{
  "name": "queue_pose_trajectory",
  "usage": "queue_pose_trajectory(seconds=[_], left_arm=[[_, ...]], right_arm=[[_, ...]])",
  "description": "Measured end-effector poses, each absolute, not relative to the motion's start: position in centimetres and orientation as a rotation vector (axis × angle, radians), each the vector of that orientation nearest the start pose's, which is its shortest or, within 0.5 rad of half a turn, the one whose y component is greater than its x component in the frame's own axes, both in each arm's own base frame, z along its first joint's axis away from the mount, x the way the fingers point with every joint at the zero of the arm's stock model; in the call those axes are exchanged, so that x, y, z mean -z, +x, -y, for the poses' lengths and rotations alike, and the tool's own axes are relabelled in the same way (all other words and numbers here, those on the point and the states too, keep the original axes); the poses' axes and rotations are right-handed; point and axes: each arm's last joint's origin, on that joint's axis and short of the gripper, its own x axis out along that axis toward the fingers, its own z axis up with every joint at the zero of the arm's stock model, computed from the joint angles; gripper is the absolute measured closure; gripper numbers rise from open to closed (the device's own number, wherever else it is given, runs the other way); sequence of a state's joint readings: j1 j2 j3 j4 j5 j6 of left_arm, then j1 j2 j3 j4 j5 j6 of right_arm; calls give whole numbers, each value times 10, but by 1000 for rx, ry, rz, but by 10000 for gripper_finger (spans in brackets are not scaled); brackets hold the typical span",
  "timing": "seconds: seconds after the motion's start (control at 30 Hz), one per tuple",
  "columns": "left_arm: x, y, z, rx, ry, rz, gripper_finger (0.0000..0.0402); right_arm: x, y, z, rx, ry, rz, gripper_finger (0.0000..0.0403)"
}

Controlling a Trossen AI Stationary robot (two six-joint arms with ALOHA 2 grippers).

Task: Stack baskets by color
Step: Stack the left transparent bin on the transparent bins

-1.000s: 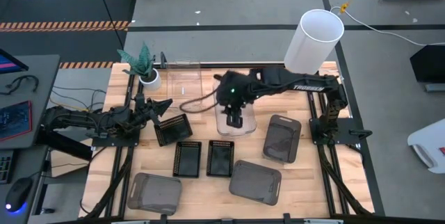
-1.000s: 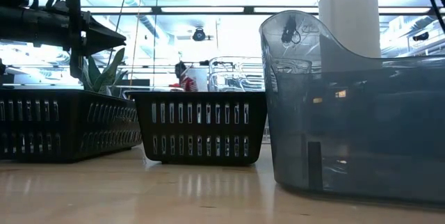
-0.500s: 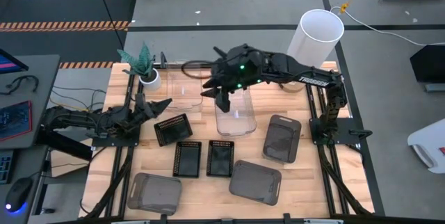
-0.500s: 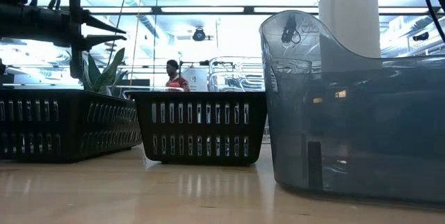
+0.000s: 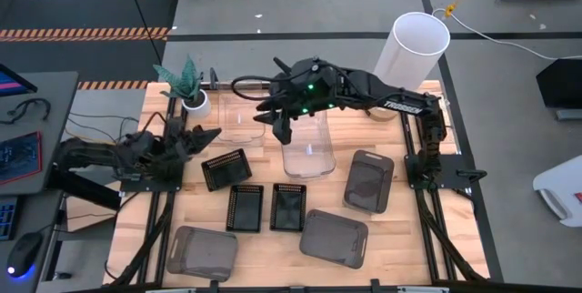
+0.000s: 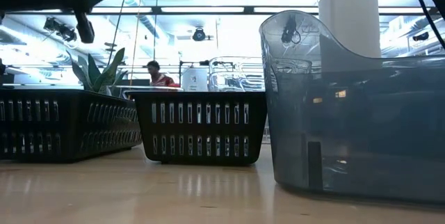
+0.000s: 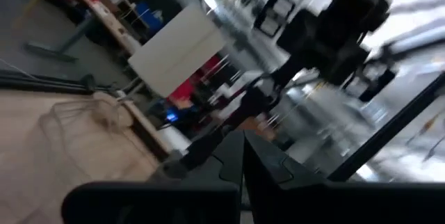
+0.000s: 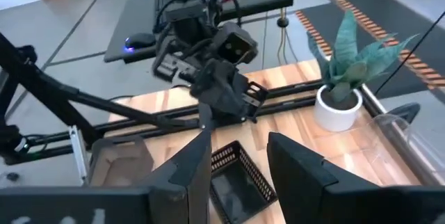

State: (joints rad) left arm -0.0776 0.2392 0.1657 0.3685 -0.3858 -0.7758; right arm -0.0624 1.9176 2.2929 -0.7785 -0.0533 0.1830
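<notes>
Two clear baskets stand on the table, one at the far left (image 5: 239,118) and one at the middle (image 5: 307,147). Three black slatted baskets (image 5: 225,167) (image 5: 244,207) (image 5: 288,207) sit nearer. Three grey baskets (image 5: 368,181) (image 5: 334,237) (image 5: 202,252) lie toward the near edge. My right gripper (image 5: 277,132) hangs open above the gap between the clear baskets, nothing between its fingers (image 8: 240,140). My left gripper (image 5: 211,133) is shut and empty, held above the table's left side beside the angled black basket.
A tall white cylinder (image 5: 411,52) stands at the far right corner. A small white pot with a plant (image 5: 194,102) stands at the far left. In the low view a grey basket (image 6: 354,113) fills the right, black baskets (image 6: 200,126) the left.
My right gripper has risen from above the middle clear basket, gone toward the far left and tipped from pointing down to nearer level; that basket stays put. My left gripper has risen and shut its fingers.
</notes>
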Motion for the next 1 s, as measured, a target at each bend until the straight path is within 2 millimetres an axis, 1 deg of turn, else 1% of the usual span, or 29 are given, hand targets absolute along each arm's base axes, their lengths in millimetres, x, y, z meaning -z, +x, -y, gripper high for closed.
queue_pose_trajectory(seconds=[0.07, 0.27, 0.4, 0.5, 0.63, 0.73, 0.83, 1.0], left_arm=[[-246, 104, -3, -202, -793, 344, 389], [-272, 110, -3, -288, -714, 145, 389], [-280, 117, -2, -340, -676, -4, 389], [-284, 125, -1, -359, -663, -81, 388], [-284, 138, -2, -416, -651, -213, 386], [-280, 150, -9, -471, -666, -330, 377], [-280, 164, -21, -465, -697, -404, 366], [-272, 187, -48, -436, -719, -538, 346]], right_arm=[[-467, 397, 25, 75, 198, -379, 257], [-495, 368, 31, 124, 167, -298, 257], [-514, 344, 34, 133, 163, -244, 257], [-529, 323, 34, 135, 152, -200, 257], [-545, 297, 31, 143, 126, -162, 257], [-551, 277, 30, 171, 123, -167, 257], [-551, 263, 30, 201, 121, -213, 257], [-546, 249, 29, 229, 117, -301, 257]])
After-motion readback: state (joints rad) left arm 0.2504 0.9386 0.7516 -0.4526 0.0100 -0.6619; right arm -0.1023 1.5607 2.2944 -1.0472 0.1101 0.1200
